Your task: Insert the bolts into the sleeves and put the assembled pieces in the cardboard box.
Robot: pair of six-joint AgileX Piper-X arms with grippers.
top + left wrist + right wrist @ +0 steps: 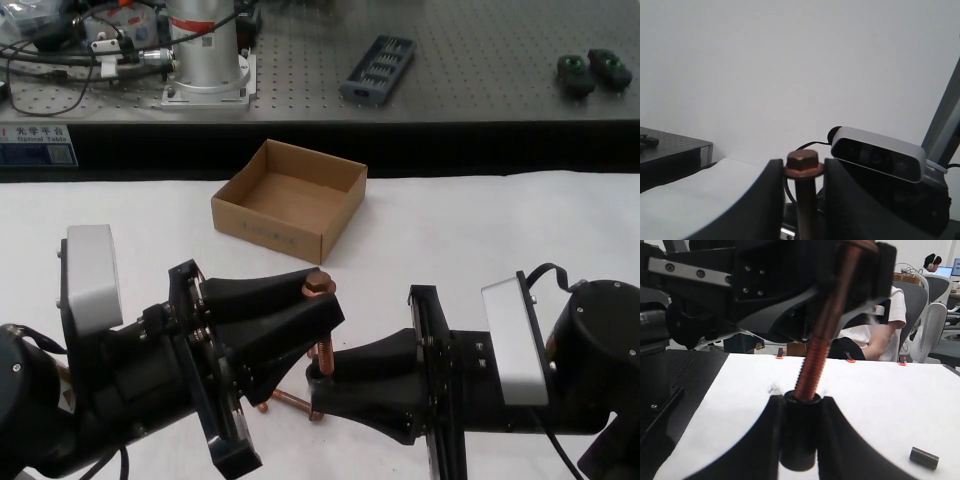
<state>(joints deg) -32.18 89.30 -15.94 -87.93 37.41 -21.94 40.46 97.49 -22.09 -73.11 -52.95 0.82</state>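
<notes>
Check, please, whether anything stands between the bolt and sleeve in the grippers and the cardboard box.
Nothing visible does. Bare white cloth separates the bolt and sleeve from the open cardboard box; a spare bolt lies nearer the camera, off that path.

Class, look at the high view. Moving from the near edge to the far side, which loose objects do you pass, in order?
Loose bolt lying on the white cloth → cardboard box → blue rack on the perforated table.
</notes>
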